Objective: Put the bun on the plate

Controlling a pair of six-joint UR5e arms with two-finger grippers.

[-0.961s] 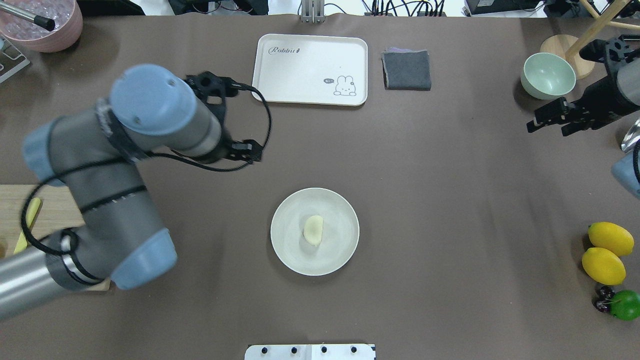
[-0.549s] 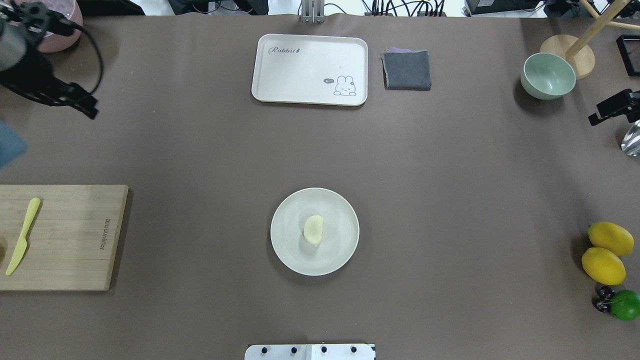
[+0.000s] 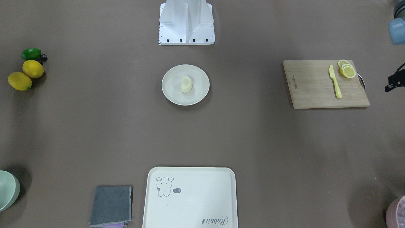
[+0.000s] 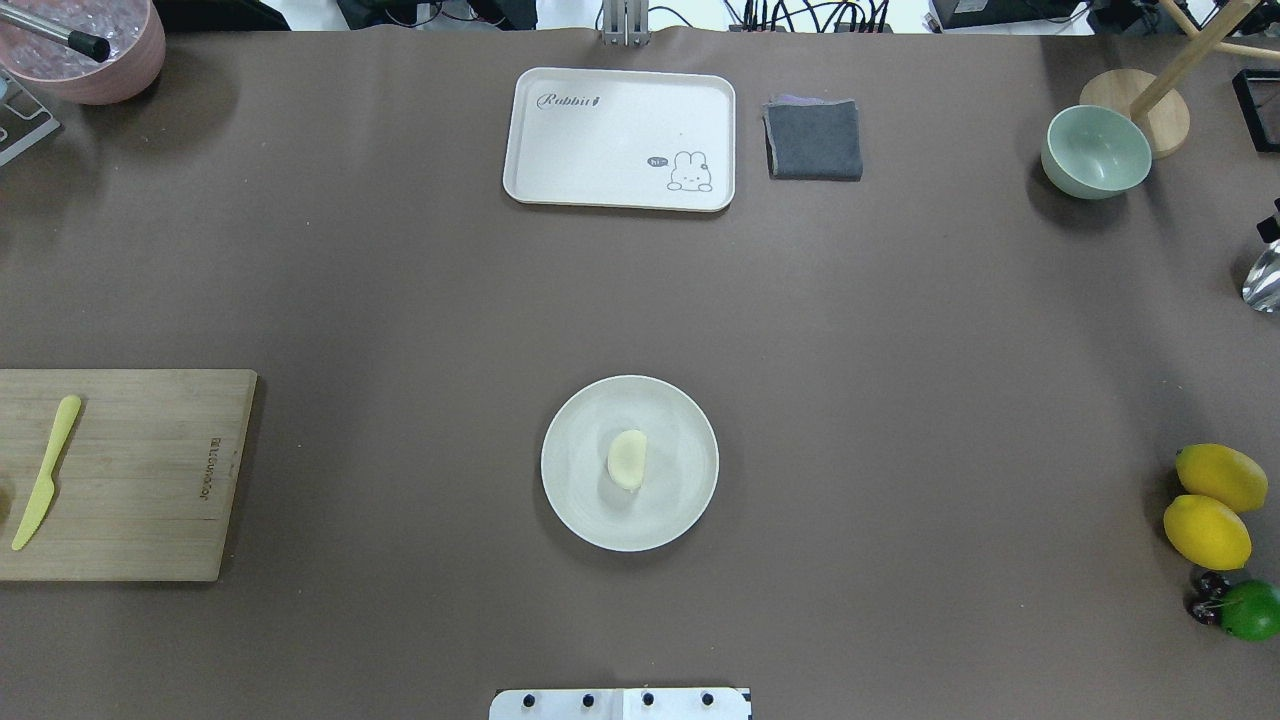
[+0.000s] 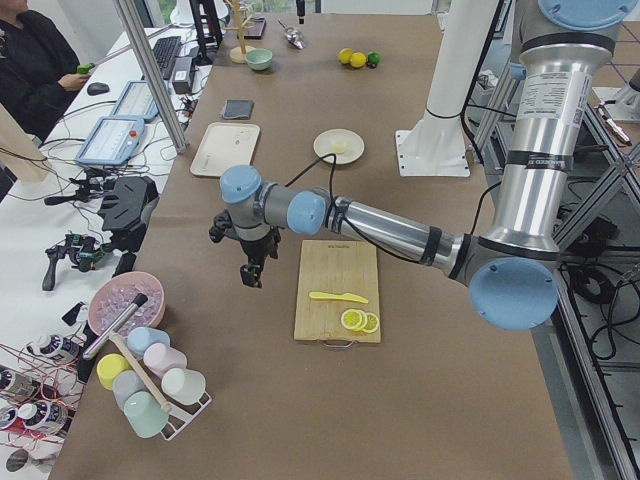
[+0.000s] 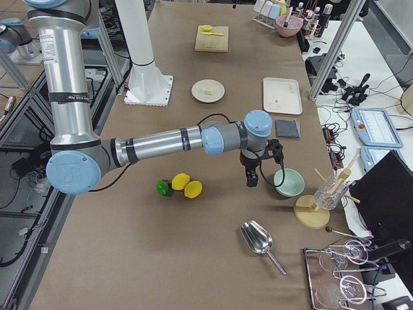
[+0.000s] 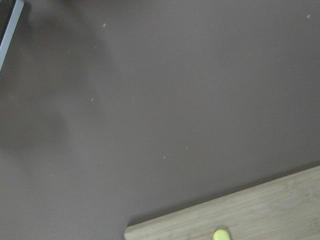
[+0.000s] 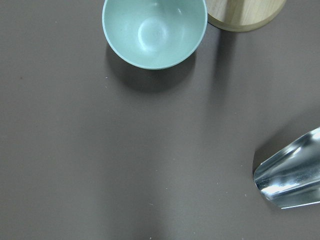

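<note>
The pale cream bun (image 4: pixel 627 460) lies on its side in the middle of the round off-white plate (image 4: pixel 575 505), near the robot's base; nothing touches it. The front-facing view shows the same bun (image 3: pixel 186 85) on the plate (image 3: pixel 171 85). My left gripper (image 5: pixel 250 272) hangs over the bare table beside the cutting board, far from the plate. My right gripper (image 6: pixel 253 177) hovers next to the mint bowl. Neither wrist view shows any fingers, but both grippers are open.
A wooden cutting board (image 4: pixel 150 480) with a yellow knife (image 4: pixel 42 470) and lemon slices (image 3: pixel 347 69) lies at the left. At the far side are a cream tray (image 4: pixel 620 138) and a grey cloth (image 4: pixel 813 140). At the right are a mint bowl (image 4: pixel 1095 152), lemons (image 4: pixel 1215 505) and a metal scoop (image 6: pixel 261 242).
My left arm swung off the table's left half and out of the overhead view. My right gripper drew back past the right edge. Bun and plate stayed put.
</note>
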